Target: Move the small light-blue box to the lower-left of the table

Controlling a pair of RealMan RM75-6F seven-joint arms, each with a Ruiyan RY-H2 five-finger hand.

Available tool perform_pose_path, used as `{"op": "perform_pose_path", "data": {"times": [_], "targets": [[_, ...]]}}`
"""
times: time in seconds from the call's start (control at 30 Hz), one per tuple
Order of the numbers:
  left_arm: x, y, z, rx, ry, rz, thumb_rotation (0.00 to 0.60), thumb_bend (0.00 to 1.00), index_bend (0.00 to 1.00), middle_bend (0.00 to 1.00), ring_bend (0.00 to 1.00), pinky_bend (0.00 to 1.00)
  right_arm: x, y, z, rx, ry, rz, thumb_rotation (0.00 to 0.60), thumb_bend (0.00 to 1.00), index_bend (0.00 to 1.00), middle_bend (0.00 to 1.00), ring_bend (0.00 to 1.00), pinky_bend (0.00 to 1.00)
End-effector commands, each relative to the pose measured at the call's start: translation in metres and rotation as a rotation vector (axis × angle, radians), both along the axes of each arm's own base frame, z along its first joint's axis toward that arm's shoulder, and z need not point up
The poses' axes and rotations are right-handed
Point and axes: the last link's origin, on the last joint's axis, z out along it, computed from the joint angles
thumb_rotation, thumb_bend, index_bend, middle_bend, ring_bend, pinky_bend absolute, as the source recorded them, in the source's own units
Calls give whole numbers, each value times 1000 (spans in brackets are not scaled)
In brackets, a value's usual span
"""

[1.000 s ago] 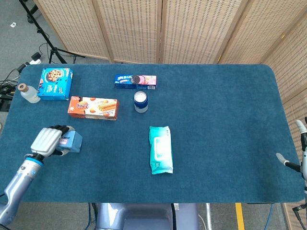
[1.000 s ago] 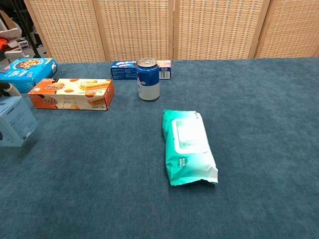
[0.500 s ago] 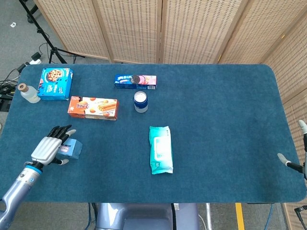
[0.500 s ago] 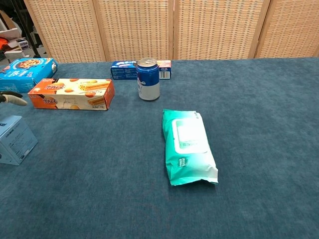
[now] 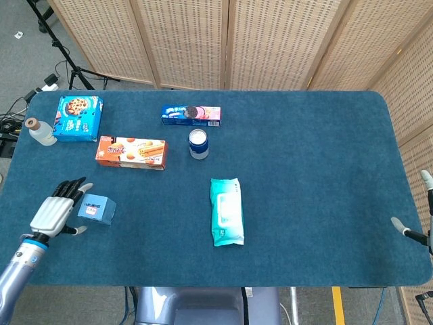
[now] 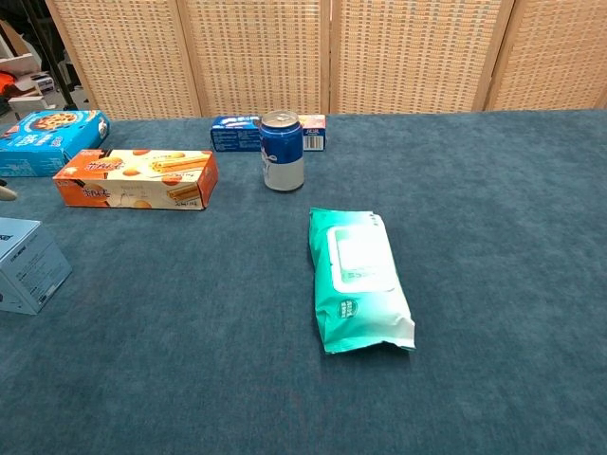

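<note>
The small light-blue box [image 5: 97, 208] lies flat on the blue table [image 5: 304, 169] near its front left corner, and shows at the left edge of the chest view [image 6: 28, 264]. My left hand [image 5: 54, 213] hovers just left of the box with its fingers spread, apart from it and holding nothing. Only a fingertip of that hand peeks in at the chest view's left edge. Of my right hand [image 5: 418, 217], only a few pale fingers show past the table's right edge in the head view; how they stand is unclear.
An orange biscuit box [image 5: 130, 152] lies behind the small box. A blue cookie box [image 5: 78, 118] and a bottle [image 5: 40, 132] sit at the far left. A blue can [image 5: 198, 143], a sandwich-cookie pack [image 5: 191, 114] and a teal wipes pack [image 5: 226, 211] occupy the middle.
My left hand let go of the light-blue box, opened its fingers and drew back to the left. The box now rests on the table, slightly lower and nearer the front edge.
</note>
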Motion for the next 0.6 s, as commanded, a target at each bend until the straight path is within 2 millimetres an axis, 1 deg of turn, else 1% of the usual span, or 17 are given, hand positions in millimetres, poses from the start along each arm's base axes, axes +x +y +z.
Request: {"op": "perform_pose_path", "data": {"times": [0.03,0.07,0.13,0.2,0.23,0.27,0.37,0.4,0.43,0.5,0.6], "targets": [[3,8,-10,-8,-29,-6,600,11,0,0,0,6,0,0,0,1,1,0,600,0,0,0,0,0],[5,9,-12,-9,-36,-12,600,13,0,0,0,17,0,0,0,1,1,-1,600,0,0,0,0,0],[7,11,-14,-12,-54,-20,600,18,7,8,13,81,0,0,-1,1,1,-2,600,0,0,0,0,0],[6,12,-14,-12,-56,-19,600,31,77,143,142,212,0,-1,-1,1,0,-3,600,0,0,0,0,0],[6,12,-13,-12,-52,-19,600,36,113,200,194,247,0,-1,-1,3,1,-3,600,0,0,0,0,0],[7,14,-12,-3,-49,-25,600,49,175,275,254,281,0,-1,-2,7,3,-2,600,0,0,0,0,0],[9,14,-9,18,-70,-37,600,113,340,398,357,347,0,-1,-4,14,6,1,600,0,0,0,0,0],[9,13,-7,24,-72,-42,600,134,381,429,385,365,1,-1,-4,14,7,1,600,0,0,0,0,0],[8,13,-6,28,-69,-45,600,152,417,456,408,377,1,-1,-4,14,7,0,600,0,0,0,0,0],[8,12,-3,25,-63,-42,600,170,445,473,423,385,1,-1,-4,14,6,-1,600,0,0,0,0,0],[9,10,5,21,-76,-35,600,176,449,473,423,385,0,-1,-4,12,5,-1,600,0,0,0,0,0]]}}
